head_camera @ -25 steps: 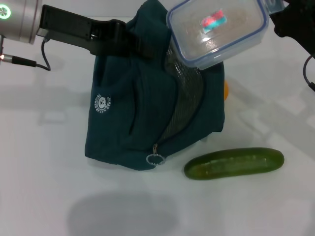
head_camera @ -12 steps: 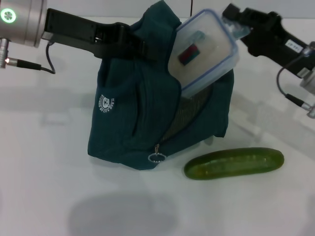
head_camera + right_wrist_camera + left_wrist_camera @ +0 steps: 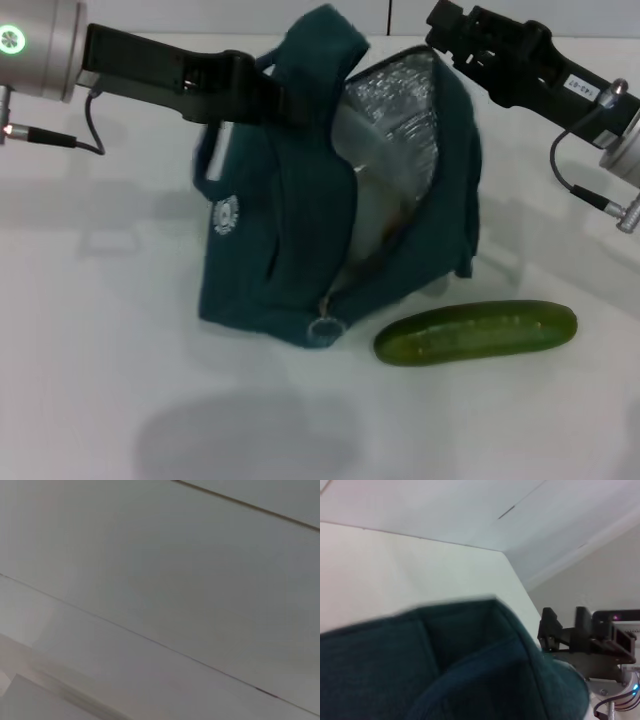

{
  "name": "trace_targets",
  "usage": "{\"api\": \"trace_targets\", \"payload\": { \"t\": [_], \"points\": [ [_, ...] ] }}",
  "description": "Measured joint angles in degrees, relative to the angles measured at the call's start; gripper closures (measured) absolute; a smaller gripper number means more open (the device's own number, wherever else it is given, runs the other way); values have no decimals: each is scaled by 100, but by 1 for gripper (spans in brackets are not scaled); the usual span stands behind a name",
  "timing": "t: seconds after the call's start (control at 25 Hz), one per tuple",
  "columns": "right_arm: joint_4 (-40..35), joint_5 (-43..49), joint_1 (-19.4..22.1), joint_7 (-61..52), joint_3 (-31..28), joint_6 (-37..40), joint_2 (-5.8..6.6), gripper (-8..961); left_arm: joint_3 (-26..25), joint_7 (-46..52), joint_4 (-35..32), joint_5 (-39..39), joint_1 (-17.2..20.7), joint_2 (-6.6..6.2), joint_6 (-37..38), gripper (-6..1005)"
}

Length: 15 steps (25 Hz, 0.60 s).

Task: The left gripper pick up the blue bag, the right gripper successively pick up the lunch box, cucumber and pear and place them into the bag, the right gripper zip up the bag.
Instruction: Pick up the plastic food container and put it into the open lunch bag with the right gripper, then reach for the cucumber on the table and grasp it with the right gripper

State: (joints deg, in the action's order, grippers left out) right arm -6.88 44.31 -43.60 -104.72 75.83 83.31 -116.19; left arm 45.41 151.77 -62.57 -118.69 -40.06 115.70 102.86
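I have the blue bag (image 3: 290,250) standing on the desk (image 3: 100,380) at the middle of the frame, its mouth facing right. The lunch box (image 3: 385,165) sits inside that mouth. My left pincer (image 3: 285,100) comes in from the upper left and meets the bag's top edge. My right pincer (image 3: 445,25) is at the upper right, just above and right of the mouth. The cucumber (image 3: 476,332) lies on the desk at lower right, just beside the bag's lower corner.
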Motion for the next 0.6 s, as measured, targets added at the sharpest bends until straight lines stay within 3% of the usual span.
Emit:
{"api": "trace_targets", "payload": {
  "t": [0.04,0.32,0.48,0.6],
  "points": [
    [-76,-7,59,12,-11,19,0,805,-5,-1,0,3,12,-6,-3,950],
    [-740,-9,565,254,-19,57,30,548,-53,-1,-23,8,81,-56,-8,950],
    [-1301,43,1056,622,-56,144,190,377,-215,-1,-61,12,205,-108,-5,949],
    [-1660,315,1314,1062,-40,476,395,379,-389,-45,-70,28,375,-150,5,949]
  ]
}}
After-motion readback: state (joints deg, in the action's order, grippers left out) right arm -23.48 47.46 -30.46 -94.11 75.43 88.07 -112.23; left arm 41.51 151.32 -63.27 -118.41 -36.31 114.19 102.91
